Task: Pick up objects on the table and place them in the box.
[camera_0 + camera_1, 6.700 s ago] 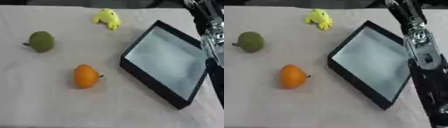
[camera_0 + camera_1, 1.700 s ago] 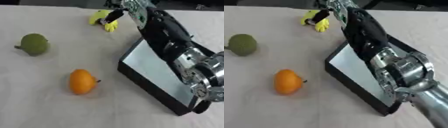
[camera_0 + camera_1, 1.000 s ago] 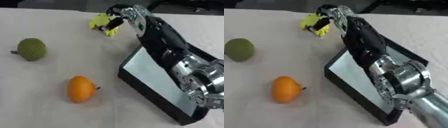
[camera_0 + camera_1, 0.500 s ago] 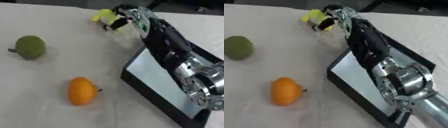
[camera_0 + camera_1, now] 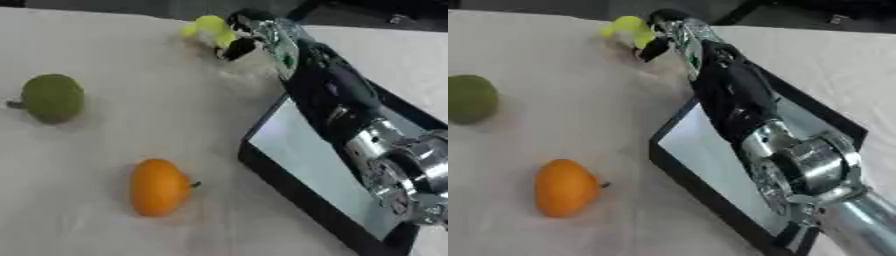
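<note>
Spread beneath everything: a pale cloth-covered table (image 5: 105, 125). Lay on its right side, set askew: a shallow black box (image 5: 302, 165) with a light, bare floor, nothing inside it. Reached across that box from the lower right toward the far edge: the right arm (image 5: 798, 170), silver at the joint and black above. Ended at the far side of the table in the right hand (image 5: 249, 42), its fingers spread open at a small yellow object (image 5: 208, 26), with the yellow part showing just left of and above the fingers; could not tell whether that object rested on the cloth or hung just clear of it. Sat near the front of the table, left of the box and apart from it: an orange fruit (image 5: 159, 187), oval, with a short dark stem on its right side. Sat well to the left, further back than the orange one: a round green fruit (image 5: 52, 97) with a stub of stem pointing left. Showed in neither view: the left hand.
</note>
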